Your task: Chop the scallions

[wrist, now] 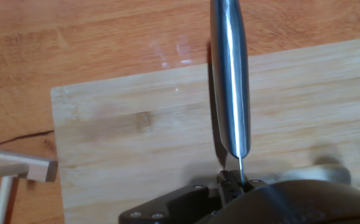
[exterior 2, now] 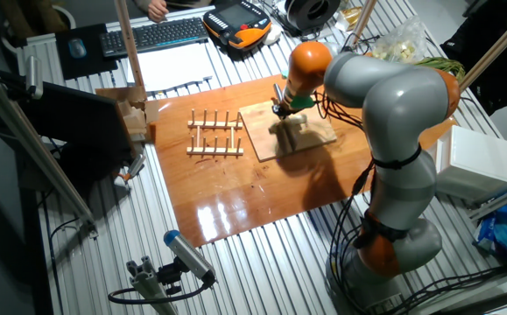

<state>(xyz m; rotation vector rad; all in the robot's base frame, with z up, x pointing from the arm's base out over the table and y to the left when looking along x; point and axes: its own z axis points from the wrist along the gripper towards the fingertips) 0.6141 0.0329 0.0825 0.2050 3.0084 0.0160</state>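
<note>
My gripper (exterior 2: 281,108) hangs over the pale wooden cutting board (exterior 2: 271,142) and is shut on a knife. In the hand view the gripper (wrist: 232,182) holds the knife (wrist: 230,81) with its steel handle pointing away over the cutting board (wrist: 130,124) and its blade seen edge-on at the fingers. The blade is above the board's middle. No short cream-white scallion piece shows clearly. A blurred pale shape (wrist: 326,165) lies at the right beside the hand, and I cannot tell what it is. In the fixed view the part of the board under the hand is in shadow.
A wooden dowel rack (exterior 2: 215,134) stands left of the board on the brown tabletop (exterior 2: 235,210); its corner shows in the hand view (wrist: 18,168). Long green-leaved stalks (exterior 2: 437,63) and a plastic bag (exterior 2: 402,39) lie at the back right. A white box (exterior 2: 481,157) sits at the right.
</note>
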